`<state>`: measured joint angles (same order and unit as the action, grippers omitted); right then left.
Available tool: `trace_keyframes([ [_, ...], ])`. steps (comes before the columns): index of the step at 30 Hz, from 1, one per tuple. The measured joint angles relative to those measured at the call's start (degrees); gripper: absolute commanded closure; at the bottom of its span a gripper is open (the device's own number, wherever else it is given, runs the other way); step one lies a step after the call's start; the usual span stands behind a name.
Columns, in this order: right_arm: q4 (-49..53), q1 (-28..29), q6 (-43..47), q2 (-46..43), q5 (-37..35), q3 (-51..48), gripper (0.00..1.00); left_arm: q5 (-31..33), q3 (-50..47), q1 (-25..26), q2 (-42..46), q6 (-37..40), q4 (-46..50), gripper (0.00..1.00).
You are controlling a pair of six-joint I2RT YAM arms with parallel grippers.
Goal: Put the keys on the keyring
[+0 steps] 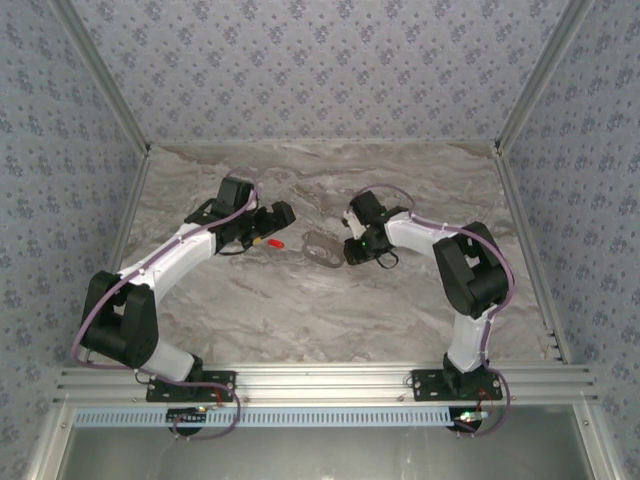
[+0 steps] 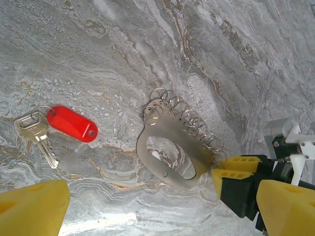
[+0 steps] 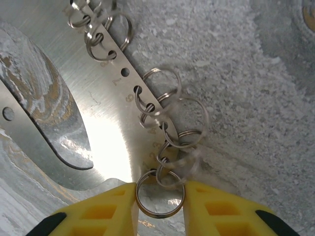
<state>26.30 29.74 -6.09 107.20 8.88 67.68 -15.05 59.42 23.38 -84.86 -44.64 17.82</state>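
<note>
Left gripper (image 2: 160, 204) is spread wide with nothing between the jaws, hanging well above the marble table (image 2: 236, 54). The keys (image 2: 35, 132), a silver key on a red tag (image 2: 73, 123), lie flat just ahead of its left finger (image 2: 29, 209). They are apart from it and off to the side of the keyring (image 2: 165, 147).

The keyring lies flat ahead of the gap between the jaws, an oval plate with a row of small rings along one edge. Over at the right gripper (image 3: 160, 194), the jaws are drawn close. The two yellow fingertips (image 3: 106, 209) pinch the end ring (image 3: 158, 215), which touches both. The rest of the row runs away from the tips along the plate.
</note>
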Motion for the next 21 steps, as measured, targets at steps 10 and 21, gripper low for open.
trace_keyframes([
  [10,0.2,0.0,0.5,0.2,0.9,1.3,0.83,0.0,0.0,0.0,0.0,0.0,0.0,0.02],
  [21,0.5,0.0,0.6,0.2,2.5,1.4,0.94,0.0,0.0,0.0,0.0,0.0,0.0,0.02],
])
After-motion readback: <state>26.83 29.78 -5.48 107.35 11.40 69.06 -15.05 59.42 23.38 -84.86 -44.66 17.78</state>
